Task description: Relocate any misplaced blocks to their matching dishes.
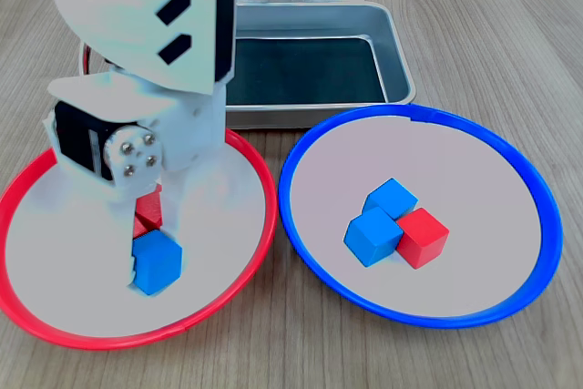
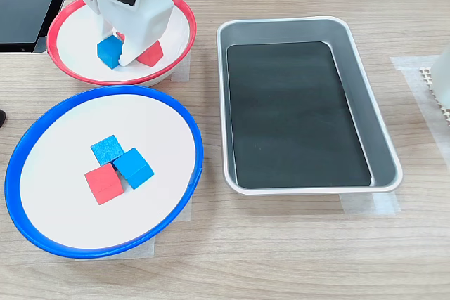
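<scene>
Here the tool is seen lowered into the red-rimmed dish, its jaws set apart and straddling the blue cube in the second exterior view. Whether the white fingers actually press on the cube cannot be told; in the first exterior view the same blue cube is partly masked by the arm, so contact is perhaps only near. Being a cube, it has no long axis; it sits flat, one corner turned toward the first exterior view's camera. A red cube is seen just beside the tool, on the second exterior view's right. In the blue-rimmed dish, a misplaced red cube is found touching two blue cubes. A silver metal tray with a dark inside is set on the wooden surface beside the dishes.
</scene>
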Robot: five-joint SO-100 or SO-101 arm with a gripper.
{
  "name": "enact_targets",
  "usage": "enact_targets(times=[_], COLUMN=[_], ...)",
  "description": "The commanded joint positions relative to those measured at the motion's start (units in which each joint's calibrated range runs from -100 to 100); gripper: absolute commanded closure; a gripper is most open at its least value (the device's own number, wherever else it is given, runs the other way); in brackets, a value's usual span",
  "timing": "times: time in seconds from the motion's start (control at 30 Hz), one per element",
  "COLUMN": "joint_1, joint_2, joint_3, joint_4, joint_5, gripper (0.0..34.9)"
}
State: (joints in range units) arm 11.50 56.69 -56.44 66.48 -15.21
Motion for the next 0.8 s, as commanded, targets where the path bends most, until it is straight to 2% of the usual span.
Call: enact_targets(times=[0.0, 0.2, 0.47, 0.6, 0.77], joint_1=[-0.16, -0.16, -1.95, -4.87, -12.40], joint_2=[-1.30, -5.56, -19.81, -24.67, -27.40], joint_3=[0.32, 2.41, 6.69, 8.06, 11.79], joint_4=[-0.65, -0.07, 2.41, 2.49, 2.74], joint_5=[0.39, 1.56, 4.69, 6.50, 10.84], gripper=[31.0, 34.4, 34.6, 34.6, 34.6])
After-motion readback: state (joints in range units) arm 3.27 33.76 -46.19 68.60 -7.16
